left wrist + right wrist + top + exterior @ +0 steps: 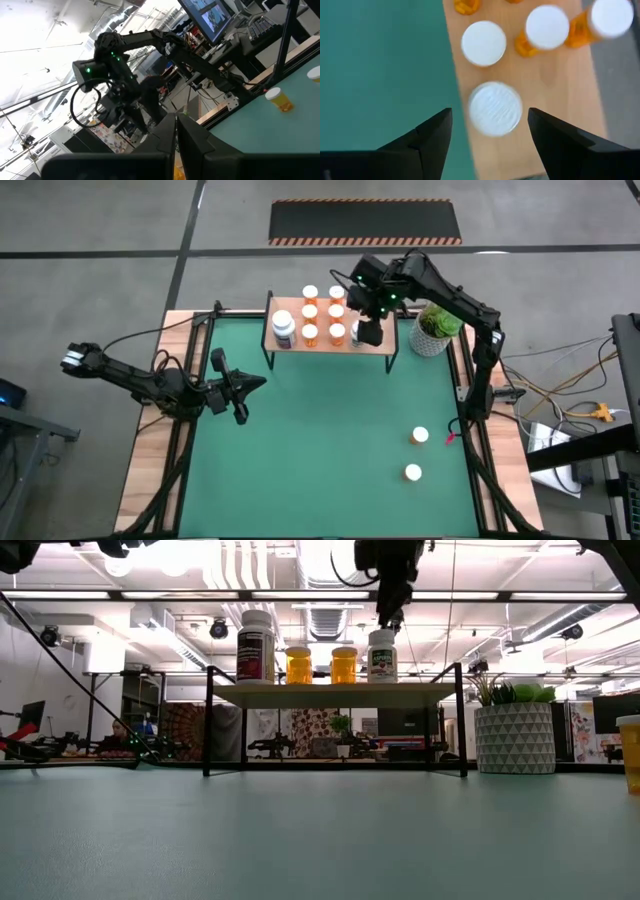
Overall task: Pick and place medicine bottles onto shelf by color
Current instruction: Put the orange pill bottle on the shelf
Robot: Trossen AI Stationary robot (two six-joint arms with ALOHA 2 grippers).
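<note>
The light-wood shelf (385,343) stands at the mat's far edge. On it are several orange white-capped bottles (323,312), a larger white-and-dark bottle (283,328) at its left end, and a small dark-labelled bottle (382,655) near its right front. My right gripper (490,111) is open straight above that bottle's white cap (495,109), one finger to each side, clear of it in the low view (392,612). Two more orange bottles (419,436) (413,473) stand on the mat at the near right. My left gripper (252,385) is shut and empty over the mat's left side.
A white pot with a green plant (433,332) stands just right of the shelf. The green mat (320,450) lies between the shelf and the two loose bottles. Cables run along the table's right edge (470,410).
</note>
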